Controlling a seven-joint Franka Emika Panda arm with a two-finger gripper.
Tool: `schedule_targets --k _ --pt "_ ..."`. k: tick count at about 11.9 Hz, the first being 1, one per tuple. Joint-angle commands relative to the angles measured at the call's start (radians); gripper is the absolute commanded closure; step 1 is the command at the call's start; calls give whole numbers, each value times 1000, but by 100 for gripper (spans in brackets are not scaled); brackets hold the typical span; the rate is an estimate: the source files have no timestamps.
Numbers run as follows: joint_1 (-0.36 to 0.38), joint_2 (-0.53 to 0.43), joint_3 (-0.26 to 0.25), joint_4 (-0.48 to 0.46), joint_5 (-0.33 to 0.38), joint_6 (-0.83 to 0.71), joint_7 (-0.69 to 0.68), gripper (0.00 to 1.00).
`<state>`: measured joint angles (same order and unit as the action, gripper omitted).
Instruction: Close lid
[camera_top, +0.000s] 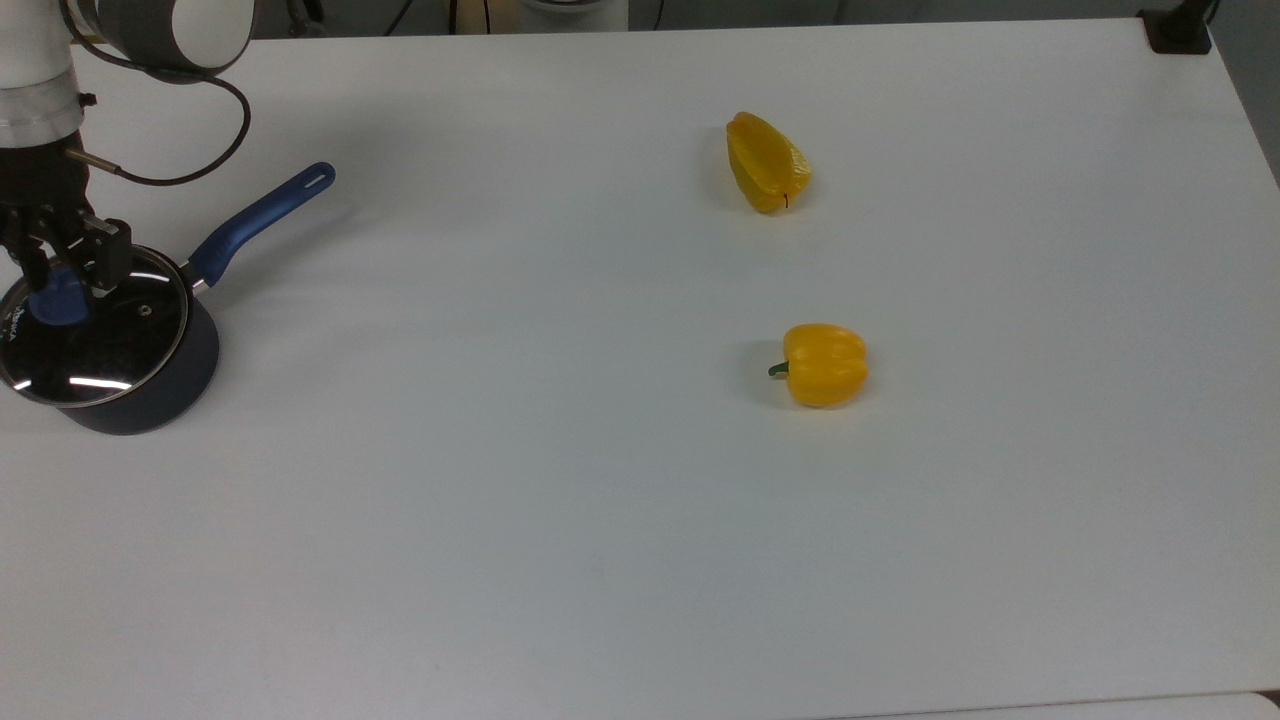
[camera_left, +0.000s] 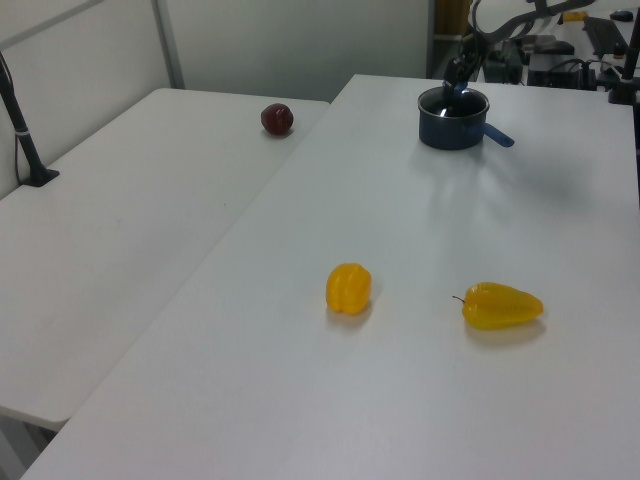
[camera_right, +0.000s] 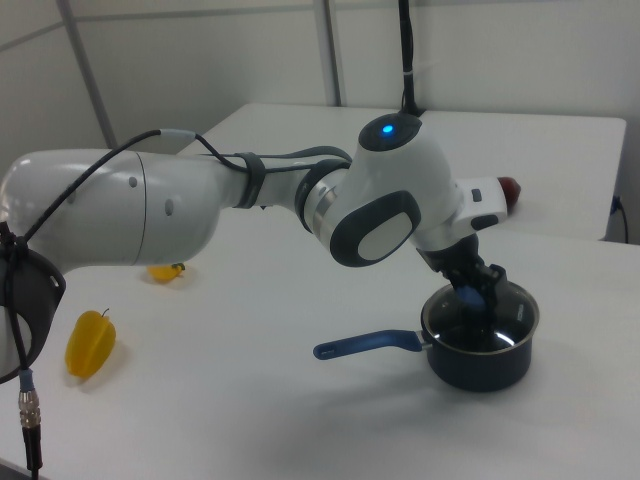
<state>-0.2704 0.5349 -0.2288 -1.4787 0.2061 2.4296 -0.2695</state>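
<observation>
In the top view, the round clear glass lid with a metal rim (camera_top: 95, 335) lies on the dark blue saucepan with a long blue handle (camera_top: 150, 385), at the top view's left edge of the white table (camera_top: 640, 520); the lid looks seated on the pan's rim; the black two-finger gripper (camera_top: 65, 270) stands over the lid, its fingers on either side of the blue centre knob (camera_top: 58, 303), closed on it; a pointed yellow pepper (camera_top: 766, 162) and a rounder yellow bell pepper with a green stem (camera_top: 823, 364) lie well apart from the pan, toward the top view's right; in the left view, the saucepan (camera_left: 455, 118) sits at the far end of the table with the gripper (camera_left: 458, 78) above it, the two yellow peppers are nearer, and a dark red round fruit (camera_left: 277, 119) lies on a second white table (camera_left: 110, 250); in the right view, the white robot arm (camera_right: 250, 205) reaches down to the saucepan (camera_right: 480, 350), and the gripper (camera_right: 474, 290) holds the blue knob (camera_right: 474, 300) on the lid (camera_right: 505, 320).
</observation>
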Motion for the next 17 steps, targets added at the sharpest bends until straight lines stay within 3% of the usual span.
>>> schedule_targets --k 1,2,3,5,7,11,13,17 --pt "3 -18 8 -31 26 2 -16 44" --pt "3 -18 8 -31 26 -15 -16 34" --pt "3 -18 8 -31 26 -17 -16 30" --pt "2 -23 8 -29 26 -17 -16 7" --pt "3 -33 8 -29 26 -21 -16 0" --pt "23 -120 3 -31 3 -162 -16 0" --pt "46 -182 2 -29 -48 -251 21 0" --pt "216 -279 6 -26 -198 -401 260 0"
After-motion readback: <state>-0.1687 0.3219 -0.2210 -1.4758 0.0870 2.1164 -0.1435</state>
